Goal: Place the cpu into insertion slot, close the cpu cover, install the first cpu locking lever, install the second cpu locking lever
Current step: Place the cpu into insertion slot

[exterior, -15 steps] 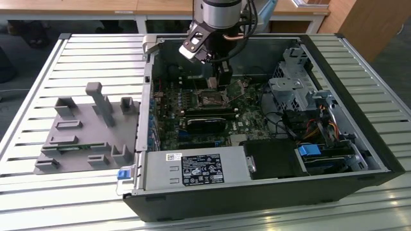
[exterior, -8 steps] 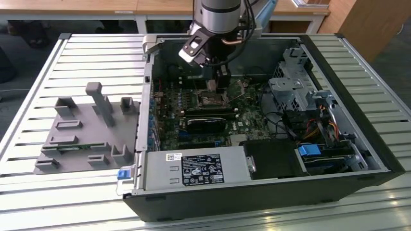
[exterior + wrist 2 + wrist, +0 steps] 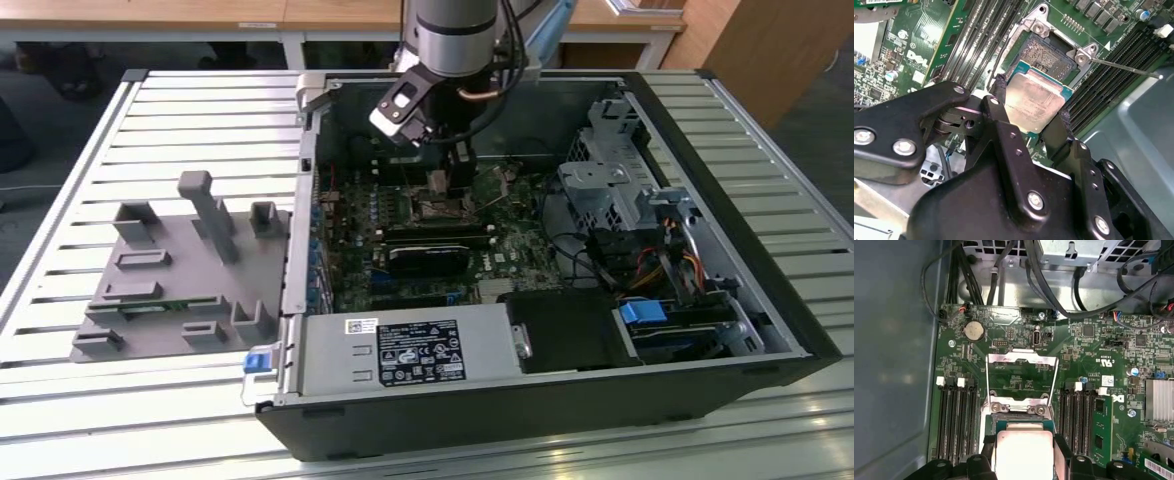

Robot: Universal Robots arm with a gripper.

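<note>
Now, on the exterior view's left a grey fixture tray [image 3: 160,290] is seen lying on the slatted table [image 3: 80,130], well apart from the action. Beside it, the open computer case [image 3: 781,300] is entered from above by the arm, and the gripper [image 3: 449,180] is hung over the green board, behind the labelled power supply box [image 3: 400,355]. In the second wrist view the cpu [image 3: 1036,102] is clamped between the two black fingers [image 3: 999,95], one at each edge. It is held just over the near edge of the insertion slot [image 3: 1046,55], whose dark pin field is left uncovered. The cpu cover [image 3: 1022,358] is swung open, off the socket. Long memory slots [image 3: 959,415] are packed close on both sides, and a thin locking lever [image 3: 1126,67] is stuck out across one bank. On the exterior view's right, a metal drive cage [image 3: 607,185] is crowded by cables.
</note>
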